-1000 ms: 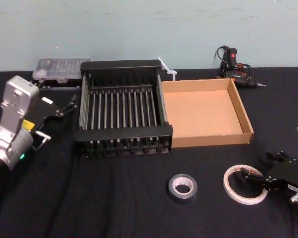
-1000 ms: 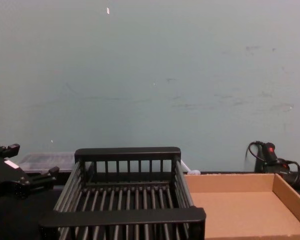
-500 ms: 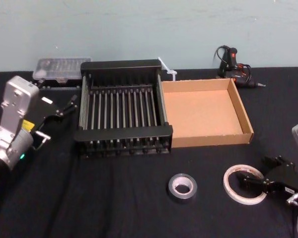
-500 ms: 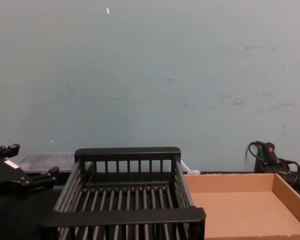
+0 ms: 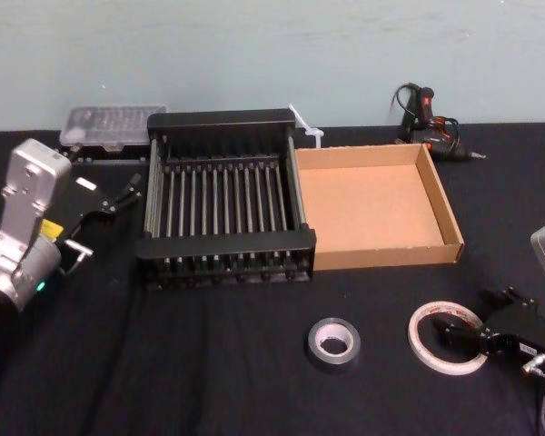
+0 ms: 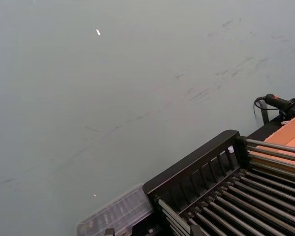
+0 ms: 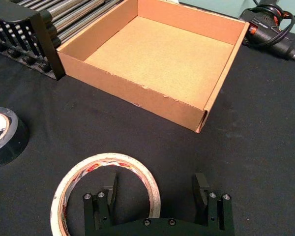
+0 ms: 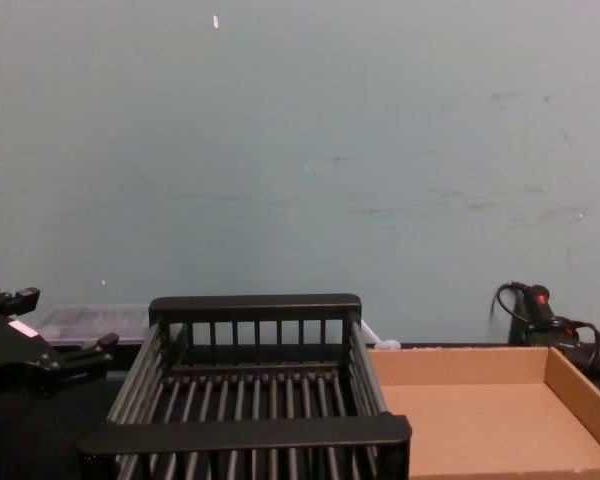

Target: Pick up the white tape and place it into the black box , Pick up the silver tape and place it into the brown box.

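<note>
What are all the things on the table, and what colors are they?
white tape: 1, white with red marks, flat on the table's front right
silver tape: 1, grey-silver, flat at the front middle, left of the white roll
black box: 1, black, slatted, at the middle back
brown box: 1, tan cardboard, touching the black box's right side
plastic case: 1, clear, back left
glue gun: 1, black and red, back right
table: 1, black cover
left gripper: 1, black, open, raised left of the black box
right gripper: 1, black, open, low over the white tape, one finger inside the ring, one outside
</note>
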